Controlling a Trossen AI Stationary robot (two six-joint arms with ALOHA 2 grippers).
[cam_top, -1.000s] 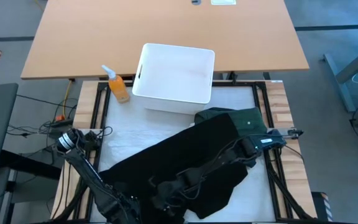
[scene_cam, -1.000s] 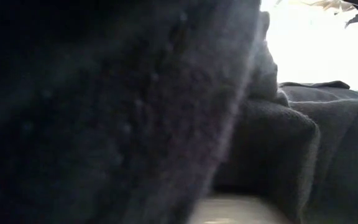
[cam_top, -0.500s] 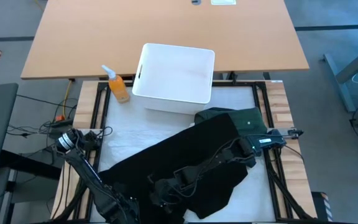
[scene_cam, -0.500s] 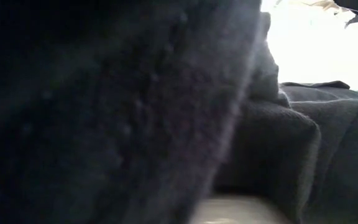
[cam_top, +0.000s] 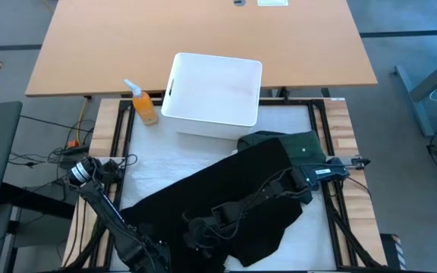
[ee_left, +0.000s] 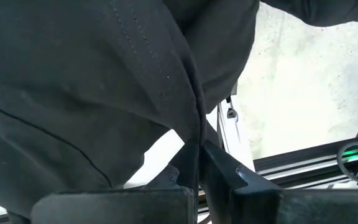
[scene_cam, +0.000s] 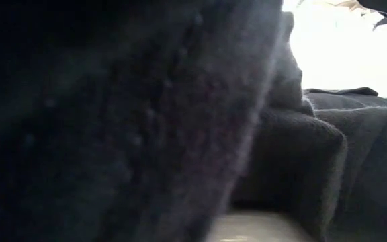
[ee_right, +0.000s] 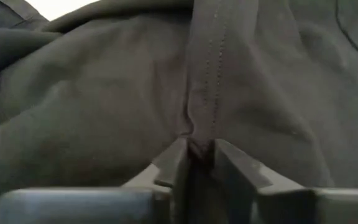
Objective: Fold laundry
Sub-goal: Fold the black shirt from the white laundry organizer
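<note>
Black garment (cam_top: 226,197) lies diagonal on the tabletop (cam_top: 146,171), 7 to 1 o'clock. Left gripper pinches its near hem at 7, right gripper (ee_right: 199,152) is closing beside it, toward 6.

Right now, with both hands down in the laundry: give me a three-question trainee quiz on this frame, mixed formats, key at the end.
1. True or false: the left hand is shut on a stitched fold of the black garment.
2. Multiple choice: what lies closest to the white bin? A) a folded towel stack B) the orange spray bottle C) a laptop
3. Short answer: which garment lies partly under the black one, at the table's right side?

Key
1. True; the wrist view shows cloth pinched between its fingers.
2. B; the bottle stands just beside the bin's left wall.
3. The dark green garment; the right hand is closing on a seam of the black one.
</note>
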